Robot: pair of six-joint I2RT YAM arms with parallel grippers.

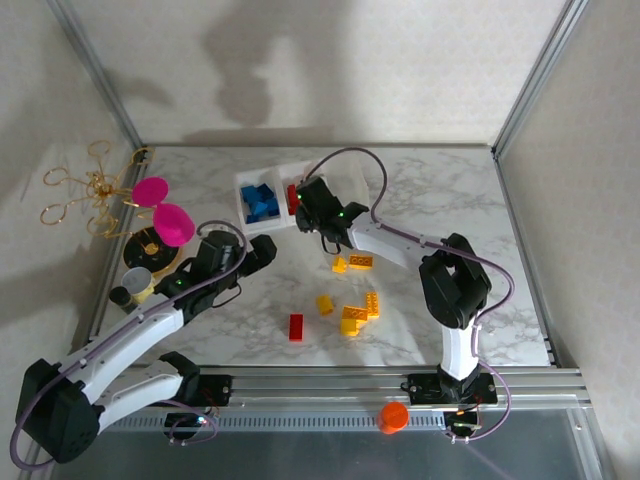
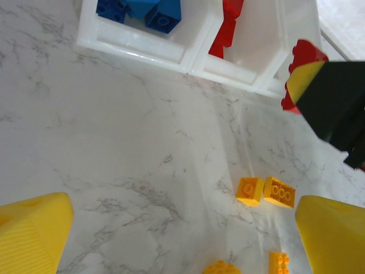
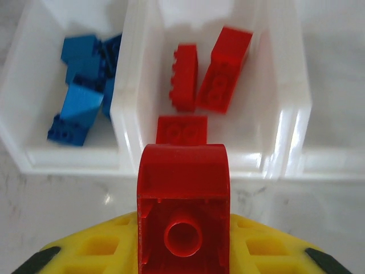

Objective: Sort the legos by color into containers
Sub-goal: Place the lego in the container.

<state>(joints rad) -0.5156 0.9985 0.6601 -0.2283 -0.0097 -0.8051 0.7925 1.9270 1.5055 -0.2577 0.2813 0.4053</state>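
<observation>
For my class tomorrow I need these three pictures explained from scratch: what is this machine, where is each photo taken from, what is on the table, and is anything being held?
Two robot arms are bolted at the near edge of a marble-patterned table. The overhead picture looks down from above and behind them. The other two come from cameras on each wrist, so the yellow shapes at their bottom edges are that arm's own fingers.

A white tray of square compartments holds blue bricks in one and red bricks in the next. Yellow bricks and one red brick lie loose on the table.

The right gripper is shut on a red brick with a rounded top, beside the tray's near edge by the red compartment. The left gripper is open, holding nothing, above bare table.
</observation>
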